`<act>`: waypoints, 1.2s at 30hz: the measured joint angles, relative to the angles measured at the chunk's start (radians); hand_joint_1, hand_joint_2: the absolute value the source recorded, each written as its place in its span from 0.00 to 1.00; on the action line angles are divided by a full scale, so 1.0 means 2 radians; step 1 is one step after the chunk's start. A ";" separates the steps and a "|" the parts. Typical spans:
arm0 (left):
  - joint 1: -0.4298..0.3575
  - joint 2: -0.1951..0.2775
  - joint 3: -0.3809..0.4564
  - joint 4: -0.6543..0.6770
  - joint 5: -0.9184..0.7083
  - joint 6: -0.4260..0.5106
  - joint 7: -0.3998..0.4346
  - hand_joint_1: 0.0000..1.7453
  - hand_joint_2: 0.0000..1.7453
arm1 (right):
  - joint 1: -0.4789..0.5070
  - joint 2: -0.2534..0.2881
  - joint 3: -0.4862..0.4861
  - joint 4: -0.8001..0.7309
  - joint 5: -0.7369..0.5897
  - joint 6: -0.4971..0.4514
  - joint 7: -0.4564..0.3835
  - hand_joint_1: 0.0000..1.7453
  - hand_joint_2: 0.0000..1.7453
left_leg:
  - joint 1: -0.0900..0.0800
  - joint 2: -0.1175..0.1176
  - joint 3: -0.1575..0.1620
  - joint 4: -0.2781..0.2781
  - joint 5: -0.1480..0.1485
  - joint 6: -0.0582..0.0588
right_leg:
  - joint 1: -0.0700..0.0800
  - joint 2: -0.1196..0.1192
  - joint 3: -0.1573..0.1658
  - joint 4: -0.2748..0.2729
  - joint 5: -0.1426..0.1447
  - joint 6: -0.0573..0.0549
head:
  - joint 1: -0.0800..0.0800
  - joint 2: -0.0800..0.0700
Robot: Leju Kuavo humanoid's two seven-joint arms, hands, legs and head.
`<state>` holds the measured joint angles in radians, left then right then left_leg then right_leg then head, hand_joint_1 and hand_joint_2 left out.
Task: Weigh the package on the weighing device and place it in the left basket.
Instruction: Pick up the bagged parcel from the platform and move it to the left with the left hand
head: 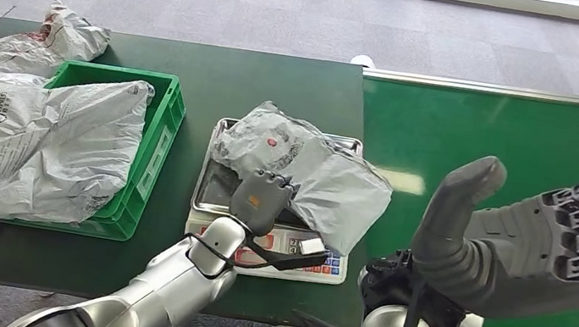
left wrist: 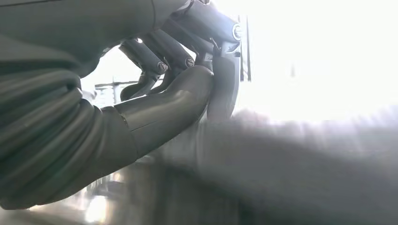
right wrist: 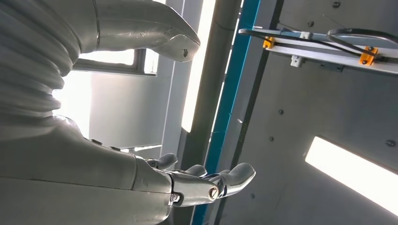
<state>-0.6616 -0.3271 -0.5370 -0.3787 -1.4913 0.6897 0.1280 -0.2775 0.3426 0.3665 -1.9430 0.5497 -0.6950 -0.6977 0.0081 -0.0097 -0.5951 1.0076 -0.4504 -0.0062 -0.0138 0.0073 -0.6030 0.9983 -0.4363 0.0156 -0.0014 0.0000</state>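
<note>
Near the table's [head: 280, 85] front edge, the left robot hand [head: 262, 201] is moving fast at the grey package [head: 311, 171], thumb and fingers closed against its plastic. The package lies on the weighing device's [head: 217, 196] steel pan, its long axis running from far-left to near-right, overhanging the keypad. The right robot hand [head: 532, 240] hangs raised over the green conveyor [head: 486, 140], fingers apart, holding nothing. Toward the left edge, the green basket [head: 155, 136] holds a large grey bag [head: 32, 144]; another bag [head: 47, 40] lies behind it.

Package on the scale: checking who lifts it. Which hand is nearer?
Left. The left hand is on the package, over the scale; the right hand is raised apart, over the belt.
</note>
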 joint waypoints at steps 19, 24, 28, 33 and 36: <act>-0.027 0.016 0.123 -0.063 -0.010 0.004 -0.009 0.00 1.00 | 0.000 0.000 -0.002 0.002 -0.003 0.000 0.000 0.00 1.00 | 0.000 0.000 0.000 0.000 0.000 0.000 | 0.000 0.000 0.000 0.000 0.000 0.000 | 0.000 0.000; -0.038 0.012 0.117 -0.028 -0.010 -0.028 -0.003 0.00 1.00 | 0.000 0.000 -0.002 0.004 -0.008 0.000 0.000 0.00 1.00 | 0.000 0.000 0.000 0.000 0.000 0.000 | 0.000 0.000 0.000 0.000 0.000 0.000 | 0.000 0.000; -0.055 0.012 0.099 0.004 -0.010 -0.122 -0.013 0.00 1.00 | -0.001 0.000 0.001 0.008 -0.017 0.000 0.000 0.00 1.00 | 0.000 0.000 0.000 0.000 0.000 0.000 | 0.000 0.000 0.000 0.000 0.000 0.000 | 0.000 0.000; -0.073 0.011 0.093 0.024 -0.007 -0.216 -0.054 0.00 1.00 | -0.001 0.000 0.003 0.011 -0.022 0.000 0.000 0.00 1.00 | 0.000 0.000 0.000 0.000 0.000 0.000 | 0.000 0.000 0.000 0.000 0.000 0.000 | 0.000 0.000; -0.084 0.011 0.093 0.030 -0.006 -0.254 -0.066 0.00 1.00 | -0.002 0.000 0.003 0.012 -0.022 0.000 0.000 0.00 1.00 | 0.000 0.000 0.000 0.000 0.000 0.000 | 0.000 0.000 0.001 0.000 0.000 0.000 | 0.000 0.000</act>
<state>-0.8293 -0.3051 -0.3502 -0.3195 -1.5030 0.1818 -0.0046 -0.2811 0.3433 0.3735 -1.9194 0.5055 -0.6950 -0.6978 0.0081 -0.0103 -0.5943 1.0076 -0.4503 -0.0064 -0.0139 0.0071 -0.6018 0.9989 -0.4363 0.0155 -0.0015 0.0000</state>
